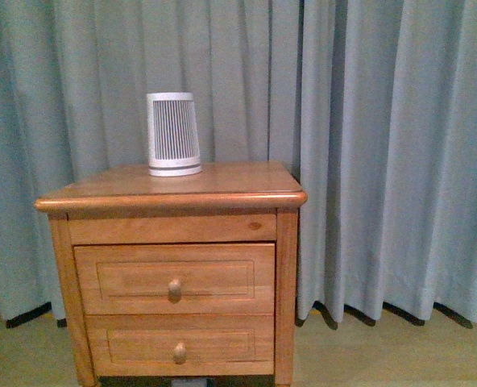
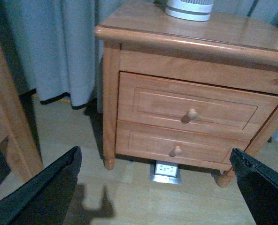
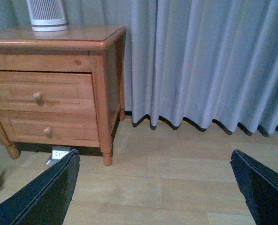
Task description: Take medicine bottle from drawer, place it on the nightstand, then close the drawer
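Note:
The honey-brown nightstand (image 1: 246, 197) stands before grey-blue curtains. Its upper drawer (image 1: 222, 278) with a round knob (image 1: 174, 289) is shut; it also shows in the left wrist view (image 2: 158, 101) and the right wrist view (image 3: 64, 91). The medicine bottle is hidden. My left gripper (image 2: 158, 187) is open and empty, low over the floor in front of the nightstand. My right gripper (image 3: 155, 187) is open and empty over bare floor, to the right of the nightstand. Neither gripper shows in the front view.
A white-grey ribbed device (image 1: 173, 134) stands on the nightstand top at the back left. The lower drawer (image 1: 214, 345) is shut. A floor socket (image 2: 166, 171) lies under the nightstand. A wooden post (image 2: 12, 136) stands left of it. Curtains (image 1: 383, 145) hang behind.

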Tool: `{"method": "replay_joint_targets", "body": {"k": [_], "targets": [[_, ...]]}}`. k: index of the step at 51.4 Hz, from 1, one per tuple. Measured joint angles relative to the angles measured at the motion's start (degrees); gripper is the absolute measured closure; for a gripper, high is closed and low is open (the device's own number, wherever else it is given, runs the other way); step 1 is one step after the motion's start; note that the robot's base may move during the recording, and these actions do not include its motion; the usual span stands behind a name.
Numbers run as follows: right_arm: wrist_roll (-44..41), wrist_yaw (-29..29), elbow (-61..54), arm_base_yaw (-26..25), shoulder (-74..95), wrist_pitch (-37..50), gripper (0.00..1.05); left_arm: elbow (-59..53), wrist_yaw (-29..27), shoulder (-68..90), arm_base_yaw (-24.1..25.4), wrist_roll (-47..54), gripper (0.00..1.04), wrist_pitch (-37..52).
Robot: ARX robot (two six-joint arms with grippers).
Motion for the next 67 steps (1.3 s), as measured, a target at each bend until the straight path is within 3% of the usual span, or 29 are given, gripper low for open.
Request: {"method": "replay_joint_targets", "body": {"k": [15,34,67], "targets": [[0.0,0.0,0.0,0.0,0.0,0.0,0.07,21.9,-2.5,29.3,-5.5,4.1,0.07,4.1],[0.0,0.0,0.0,0.0,0.0,0.0,0.07,51.2,-5.0,55.2,-11.1,6.2,0.07,-0.6],[0.0,0.0,0.0,0.0,0.0,0.0,0.07,83.0,-8.6,74.8,-12.5,5.1,0.07,-14.0]]}}
